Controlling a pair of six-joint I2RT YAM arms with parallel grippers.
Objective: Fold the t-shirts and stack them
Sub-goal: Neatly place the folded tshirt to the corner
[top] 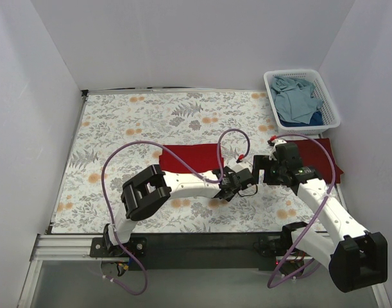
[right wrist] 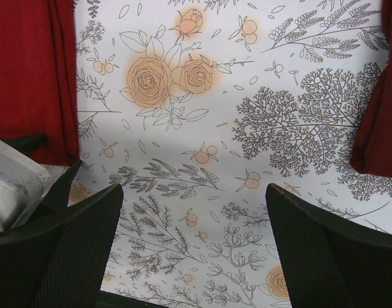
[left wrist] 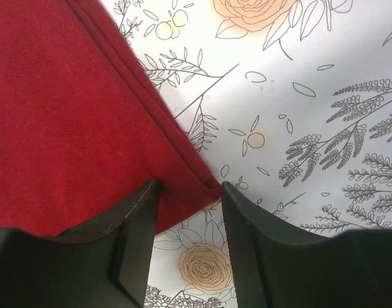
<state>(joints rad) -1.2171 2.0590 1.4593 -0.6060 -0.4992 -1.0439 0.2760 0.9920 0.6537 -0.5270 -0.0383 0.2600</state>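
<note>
Left gripper [left wrist: 186, 192] straddles a corner of the folded red t-shirt [left wrist: 67, 115] on the table [left wrist: 298, 77], jaws half apart, gripping nothing yet; closing there may catch only the top layer, undoing the fold. Right gripper [right wrist: 192, 205] hangs wide, empty.

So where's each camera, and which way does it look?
Top external: high behind the arms, looking down on table, left arm, right arm, red shirt.
Left wrist: on its wrist, looking down past the left gripper at the shirt's corner.
Right wrist: on its wrist, looking down past the open right gripper at table.
Shared: top and left wrist both show the red shirt.
</note>
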